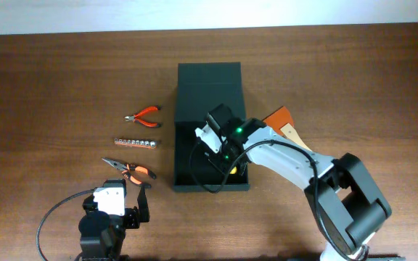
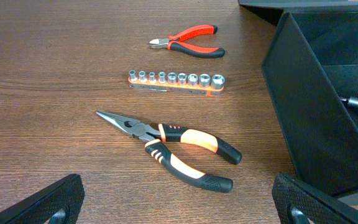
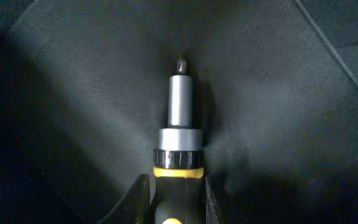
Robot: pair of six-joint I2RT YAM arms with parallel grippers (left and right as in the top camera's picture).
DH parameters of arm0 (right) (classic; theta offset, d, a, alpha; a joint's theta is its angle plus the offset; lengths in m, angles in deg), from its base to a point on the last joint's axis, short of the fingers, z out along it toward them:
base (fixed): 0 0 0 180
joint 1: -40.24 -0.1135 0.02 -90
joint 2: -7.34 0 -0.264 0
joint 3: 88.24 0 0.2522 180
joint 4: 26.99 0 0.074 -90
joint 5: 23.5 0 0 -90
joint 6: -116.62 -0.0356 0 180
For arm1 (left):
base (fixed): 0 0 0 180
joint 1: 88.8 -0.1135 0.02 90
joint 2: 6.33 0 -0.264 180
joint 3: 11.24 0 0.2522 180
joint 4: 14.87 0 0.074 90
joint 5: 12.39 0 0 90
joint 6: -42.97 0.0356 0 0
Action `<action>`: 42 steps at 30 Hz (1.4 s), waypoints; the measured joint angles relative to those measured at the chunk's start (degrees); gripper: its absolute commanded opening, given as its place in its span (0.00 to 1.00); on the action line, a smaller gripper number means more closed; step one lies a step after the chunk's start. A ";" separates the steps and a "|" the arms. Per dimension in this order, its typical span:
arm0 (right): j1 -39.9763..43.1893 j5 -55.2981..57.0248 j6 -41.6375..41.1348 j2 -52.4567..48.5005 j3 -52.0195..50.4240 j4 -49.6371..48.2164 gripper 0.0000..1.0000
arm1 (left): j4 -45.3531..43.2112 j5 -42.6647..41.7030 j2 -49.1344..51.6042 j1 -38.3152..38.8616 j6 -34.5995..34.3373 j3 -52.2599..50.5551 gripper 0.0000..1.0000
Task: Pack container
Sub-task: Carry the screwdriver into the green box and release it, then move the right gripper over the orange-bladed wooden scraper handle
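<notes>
The container is a dark matte box in the middle of the table, its flap lid laid open toward the back. My right gripper reaches down inside it, shut on the black-and-yellow handle of a screwdriver, whose steel shaft and bit point at the dark floor. In the right wrist view the fingers press both sides of the handle. My left gripper stands wide open and holds nothing, just short of the orange-and-black long-nose pliers. The container's wall rises to its right.
An orange rail of sockets and small red-handled cutters lie left of the container, beyond the pliers. An orange and tan object lies a little way off the container's right side, partly under the right arm.
</notes>
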 measured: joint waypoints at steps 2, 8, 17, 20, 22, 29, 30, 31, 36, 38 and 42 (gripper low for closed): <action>0.02 -0.02 0.07 0.00 0.00 -0.13 0.35 | 0.00 0.00 0.00 0.00 0.02 0.00 0.99; 0.00 -0.44 0.02 0.02 0.00 -0.11 0.66 | 0.00 0.02 0.00 0.00 0.00 0.00 0.99; 0.02 -0.52 0.07 5.09 6.08 8.48 0.71 | 0.00 0.00 0.00 0.00 0.02 0.00 0.99; 0.48 -0.26 -0.02 10.69 10.82 13.53 0.76 | 0.00 0.02 0.00 0.00 0.00 0.00 0.99; 1.40 0.07 -0.04 15.26 12.46 17.18 0.81 | 0.00 0.00 0.00 0.00 0.02 0.00 0.99; 14.16 3.54 0.46 30.77 13.05 27.93 0.99 | 0.00 0.00 0.00 0.00 0.00 0.00 0.99; 16.15 3.96 0.50 31.74 12.98 27.98 0.99 | 0.00 0.00 0.00 0.00 0.02 0.00 0.99; 19.43 4.11 1.09 32.96 12.59 28.00 0.99 | 0.00 0.00 0.00 0.00 0.00 0.00 0.99; 27.30 4.44 6.51 32.17 10.40 28.85 0.99 | 0.00 0.00 0.00 0.00 0.02 0.00 0.99; 29.03 4.59 8.63 29.75 10.16 28.87 0.99 | 0.00 0.02 0.00 0.00 0.02 0.00 0.99; 30.71 4.96 12.59 21.84 10.10 28.70 0.99 | 0.00 0.00 0.00 0.00 0.02 0.00 0.99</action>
